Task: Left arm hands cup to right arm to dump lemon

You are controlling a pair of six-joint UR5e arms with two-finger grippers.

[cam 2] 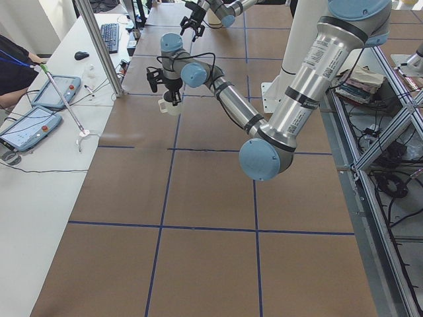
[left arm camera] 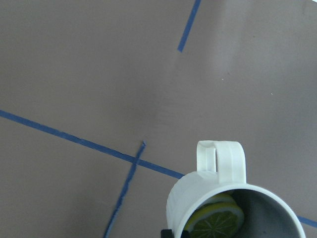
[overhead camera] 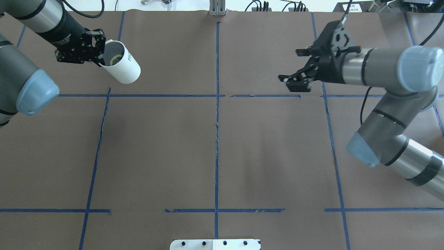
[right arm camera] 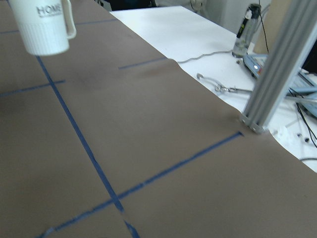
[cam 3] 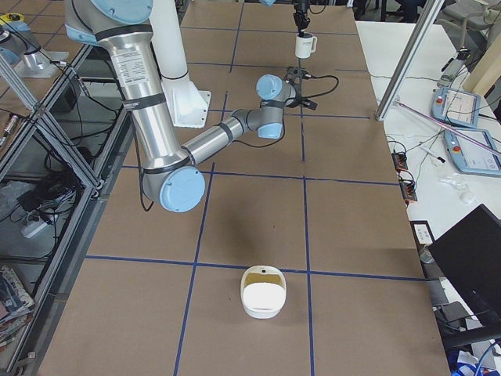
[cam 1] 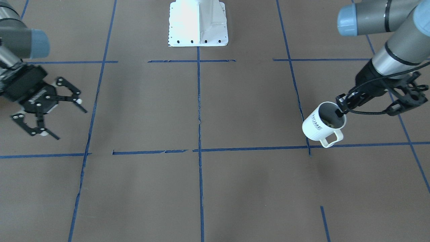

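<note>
The cream-white cup (cam 1: 317,126) with dark "HOME" lettering hangs well above the table, tilted, with its handle toward the operators' side. My left gripper (cam 1: 341,110) is shut on the cup's rim, one finger inside and one outside. A lemon slice (left arm camera: 216,219) lies inside the cup. In the overhead view the cup (overhead camera: 125,66) is at the far left with the left gripper (overhead camera: 100,57) on it. My right gripper (overhead camera: 292,66) is open and empty at the far right, well apart from the cup. It also shows in the front-facing view (cam 1: 67,119). The right wrist view shows the cup (right arm camera: 43,27) far off.
The white robot base (cam 1: 198,23) stands at the table's middle edge. A white bowl-like container (cam 3: 263,291) sits on the table toward the robot's right end. An aluminium post (right arm camera: 272,74) and a white side table with tablets (cam 2: 36,122) border the far side.
</note>
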